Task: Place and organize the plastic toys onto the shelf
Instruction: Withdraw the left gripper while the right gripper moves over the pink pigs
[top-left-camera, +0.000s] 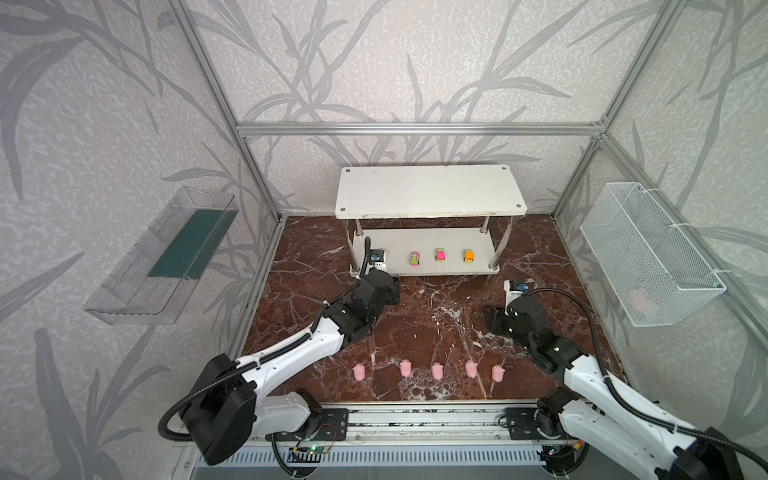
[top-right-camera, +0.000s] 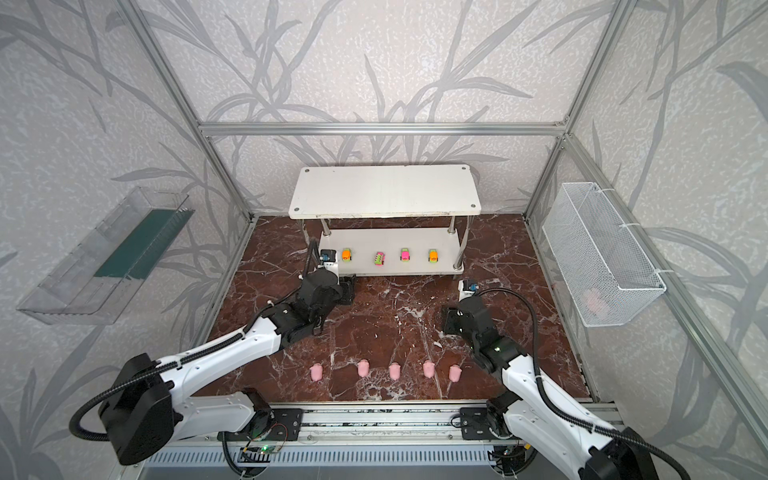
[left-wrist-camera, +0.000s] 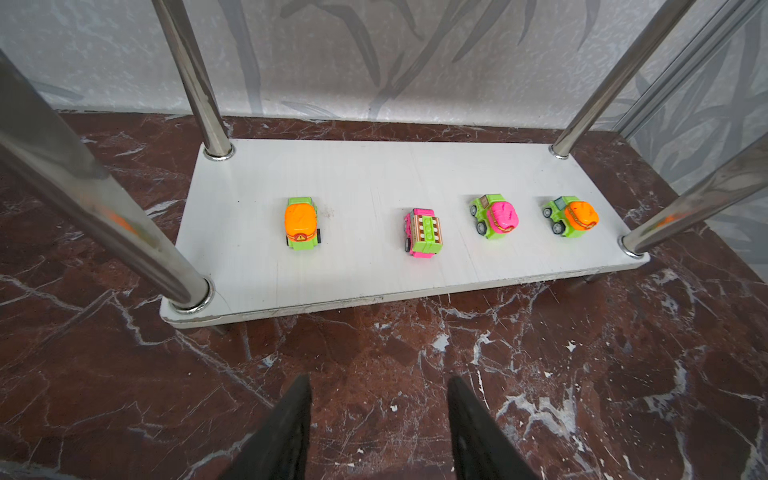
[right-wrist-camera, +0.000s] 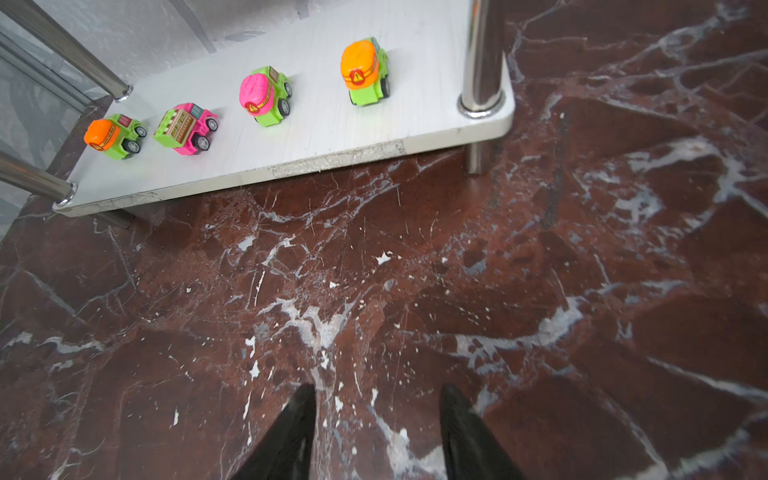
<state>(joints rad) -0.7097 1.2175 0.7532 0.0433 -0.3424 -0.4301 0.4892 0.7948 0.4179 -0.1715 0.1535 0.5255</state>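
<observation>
Above the marble floor (top-left-camera: 436, 307), the left arm (top-left-camera: 291, 349) hides one shelf (top-left-camera: 428, 191) car (left-wrist-camera: 302, 224) in a top view. The left gripper (left-wrist-camera: 380, 386) and right gripper (right-wrist-camera: 377, 390) gape, empty.

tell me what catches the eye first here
Four neon cars stand in a row on the lower tier of the shelf, bright against the white board. Five pale pink pigs line up on the dark red marble table near its front edge, between the two arms. The left hand and right hand hover open and empty over the marble in front of the shelf.
</observation>
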